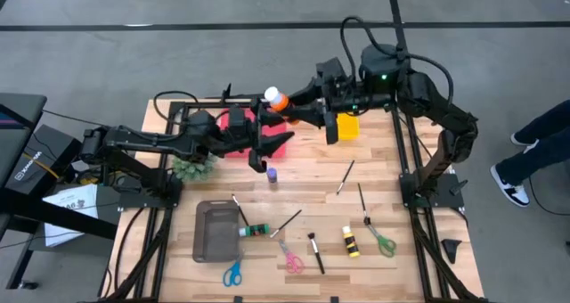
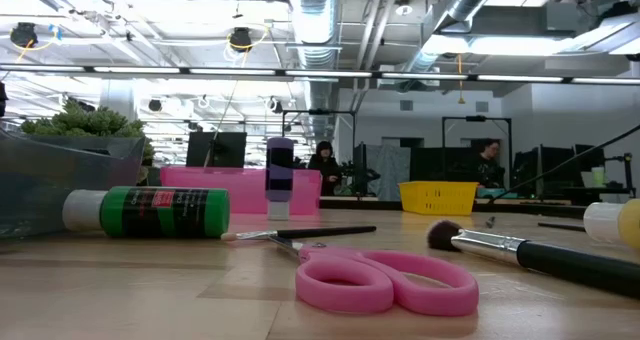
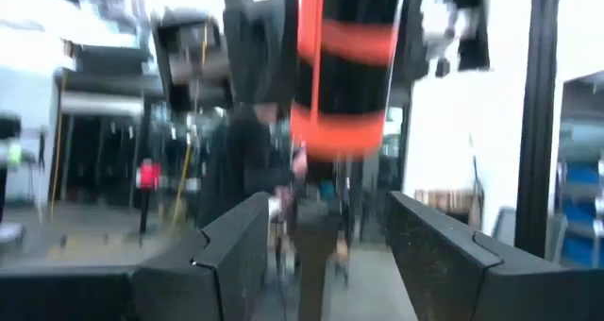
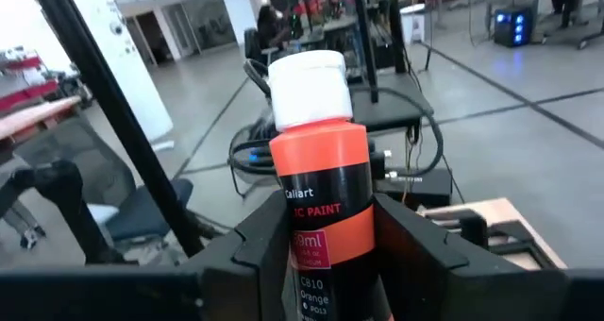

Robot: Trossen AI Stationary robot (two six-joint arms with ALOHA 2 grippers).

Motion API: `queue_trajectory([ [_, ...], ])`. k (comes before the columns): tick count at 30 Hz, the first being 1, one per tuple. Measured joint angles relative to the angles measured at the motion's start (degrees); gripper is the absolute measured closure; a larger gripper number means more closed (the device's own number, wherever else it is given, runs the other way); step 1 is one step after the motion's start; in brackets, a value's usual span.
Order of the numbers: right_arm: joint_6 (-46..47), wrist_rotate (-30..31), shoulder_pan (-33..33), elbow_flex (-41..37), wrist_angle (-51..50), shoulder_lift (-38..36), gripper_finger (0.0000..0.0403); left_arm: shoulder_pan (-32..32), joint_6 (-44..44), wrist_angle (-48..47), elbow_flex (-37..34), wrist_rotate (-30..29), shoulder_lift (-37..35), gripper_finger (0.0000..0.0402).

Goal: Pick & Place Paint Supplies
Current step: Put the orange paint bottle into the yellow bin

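Right tool (image 4: pixel 326 255); one orange bottle (image 4: pixel 319 184)

Orange paint bottle (image 4: pixel 321 217): white cap, orange body, black label band with orange print. Green paint bottle (image 2: pixel 150 212): white cap, green body, black label. Purple paint bottle (image 2: pixel 280 177): purple with dark band, pale cap. Yellow-and-black paint bottle (image 1: pixel 351 241): yellow, black stripes. Scissors: pink (image 2: pixel 385 282), blue (image 1: pixel 232 273), green (image 1: pixel 384 243). Pink bin (image 2: pixel 215 190); yellow basket (image 2: pixel 437 196); grey translucent tray (image 1: pixel 207 234). Brush (image 2: pixel 540 253): dark bristles, silver ferrule, black handle. Fuzzy tuft (image 1: pixel 191 167) green. Surface (image 1: pixel 312 174) pale wood-grain. Fingers (image 4: pixel 425 250) black.
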Motion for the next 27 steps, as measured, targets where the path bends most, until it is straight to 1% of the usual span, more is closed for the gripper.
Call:
queue_trajectory([
  [3, 0.0, -0.1, -0.7, 0.0, 2.0, 0.2, 0.0270, 0.1, 0.2, 4.6, 0.0, -3.0, -0.1, 0.0194],
  [6, 0.0, -0.1, -1.1, 0.0, 2.9, 0.6, 0.0269, 0.7, 0.2, 5.3, 0.0, -4.7, -0.1, 0.0194],
  [14, 0.5, -1.9, -1.5, 0.1, 6.9, 2.9, 0.0269, 1.3, -2.9, 5.5, 0.0, -3.7, 0.0, 0.0194],
  [27, 1.9, -4.4, -1.5, -0.1, 5.8, 4.1, 0.0269, 1.3, -2.9, 6.2, 0.0, -3.6, -1.0, 0.0194],
])
